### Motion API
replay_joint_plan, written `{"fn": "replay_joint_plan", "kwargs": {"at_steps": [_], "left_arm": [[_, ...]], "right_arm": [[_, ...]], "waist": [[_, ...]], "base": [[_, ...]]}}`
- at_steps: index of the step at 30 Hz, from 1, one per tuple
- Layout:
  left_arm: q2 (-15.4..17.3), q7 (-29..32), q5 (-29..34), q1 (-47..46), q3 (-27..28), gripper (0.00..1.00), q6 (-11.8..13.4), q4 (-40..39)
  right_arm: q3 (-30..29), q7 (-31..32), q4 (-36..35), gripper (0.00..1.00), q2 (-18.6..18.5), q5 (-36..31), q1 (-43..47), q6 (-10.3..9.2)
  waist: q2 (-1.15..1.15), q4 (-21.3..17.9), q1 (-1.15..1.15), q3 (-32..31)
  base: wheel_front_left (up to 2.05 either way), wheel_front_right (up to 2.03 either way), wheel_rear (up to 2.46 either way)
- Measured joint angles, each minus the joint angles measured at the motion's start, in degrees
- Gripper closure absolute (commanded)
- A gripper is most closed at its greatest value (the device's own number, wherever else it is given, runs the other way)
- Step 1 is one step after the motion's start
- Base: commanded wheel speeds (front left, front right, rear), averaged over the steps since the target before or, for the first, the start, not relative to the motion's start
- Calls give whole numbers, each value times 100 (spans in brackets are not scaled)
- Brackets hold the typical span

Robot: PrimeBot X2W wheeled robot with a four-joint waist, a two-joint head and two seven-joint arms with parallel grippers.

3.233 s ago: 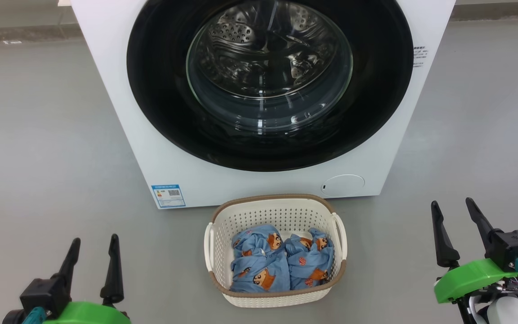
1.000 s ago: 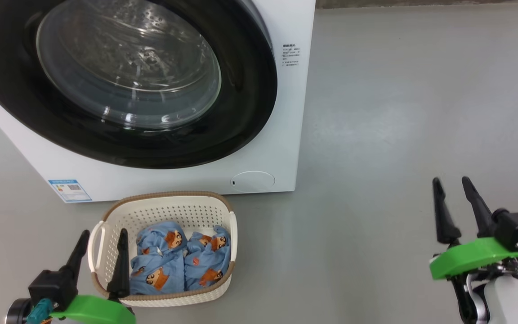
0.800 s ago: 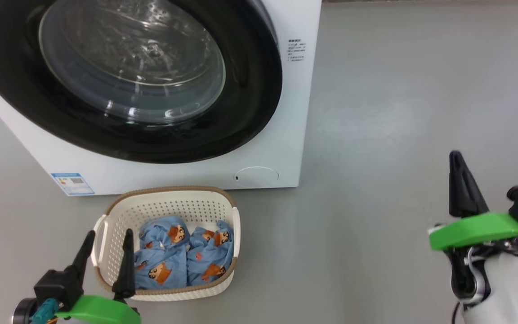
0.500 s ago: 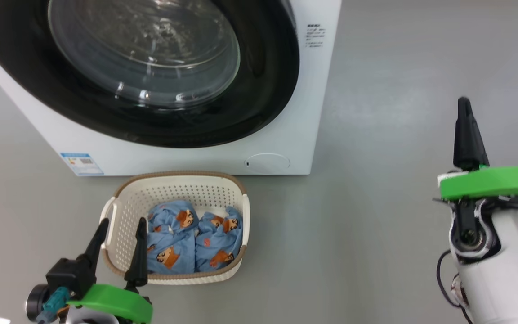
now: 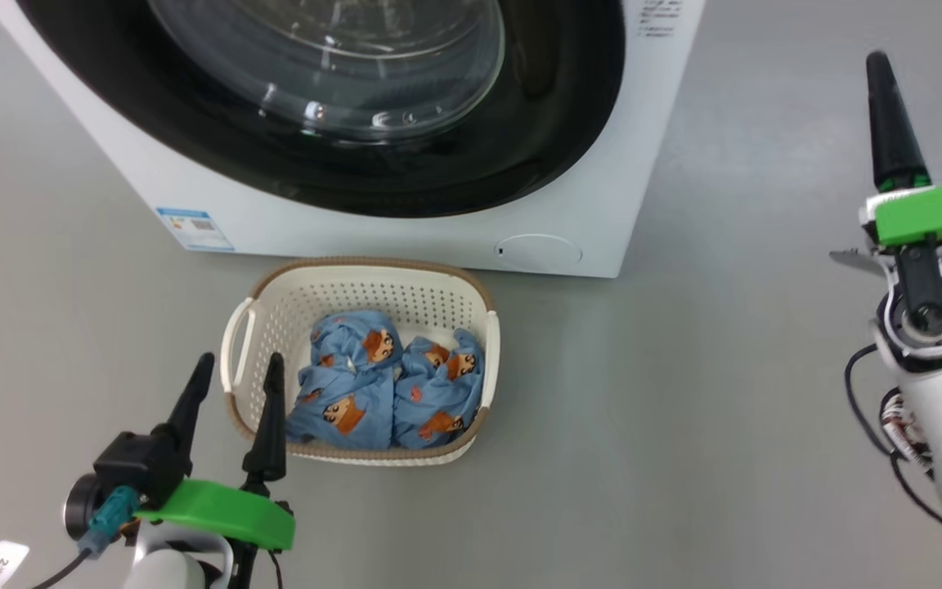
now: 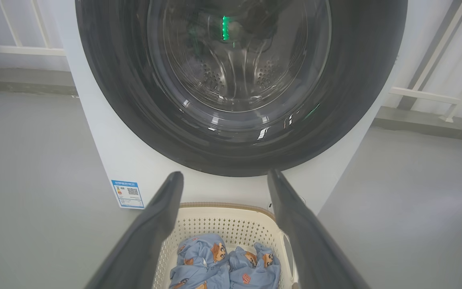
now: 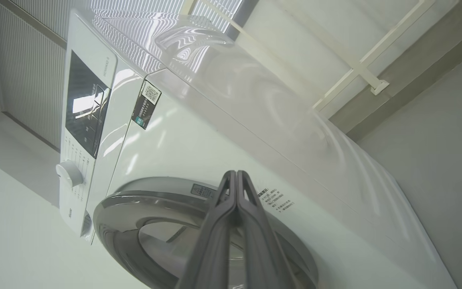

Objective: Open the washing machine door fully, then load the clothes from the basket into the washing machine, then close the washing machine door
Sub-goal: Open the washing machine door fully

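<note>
The white washing machine (image 5: 405,229) stands at the top of the head view, its black-rimmed glass door (image 5: 520,123) shut against the front. On the floor in front sits the cream basket (image 5: 238,352) holding two light-blue printed clothes (image 5: 389,384). My left gripper (image 5: 234,368) is open, raised by the basket's near left corner; in the left wrist view the fingers (image 6: 150,237) frame the basket (image 6: 215,216). My right gripper (image 5: 880,61) is shut and empty, raised to the right of the machine. Seen from the right wrist, its tips (image 7: 236,173) point at the door's rim (image 7: 150,196).
Grey floor (image 5: 684,393) spreads right of the basket and machine. A blue label sticker (image 5: 195,228) and round flap (image 5: 538,249) mark the machine's lower front. The control panel and dial (image 7: 69,173) appear in the right wrist view. White railings (image 6: 435,92) stand behind.
The right gripper has shut and risen beside the machine's right side. The head camera has swung, shifting the machine and basket in the picture. The left gripper stays open near the basket.
</note>
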Motion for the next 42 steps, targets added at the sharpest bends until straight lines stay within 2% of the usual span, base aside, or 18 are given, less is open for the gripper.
{"fn": "replay_joint_plan", "kwargs": {"at_steps": [7, 18, 26, 33, 42], "left_arm": [[-74, 0, 1, -121, -65, 0, -53, -18], [-182, -1, 15, -496, -159, 0, -138, -57], [-227, -1, 14, -717, -301, 0, -188, -91], [-236, -9, -9, -822, -424, 0, -232, -108], [-259, -24, -241, -1021, -636, 0, -230, -199]], "right_arm": [[345, 427, 1, 100, -423, 698, -485, 0], [548, 1912, -103, 100, -937, 1412, -1179, 0], [361, 2931, 20, 100, -1069, 1953, -1735, 0], [298, 3763, 398, 100, -1088, 2147, -2190, 0], [196, 4186, 784, 100, -1158, 2132, -2843, 0]], "waist": [[0, 209, -1, 291], [0, 501, 0, 823], [0, 707, 0, 1192], [0, 874, 0, 1439], [0, 1025, 0, 1746]], "base": [[0, 0, 0], [0, 0, 0], [0, 0, 0], [0, 0, 0], [0, 0, 0]]}}
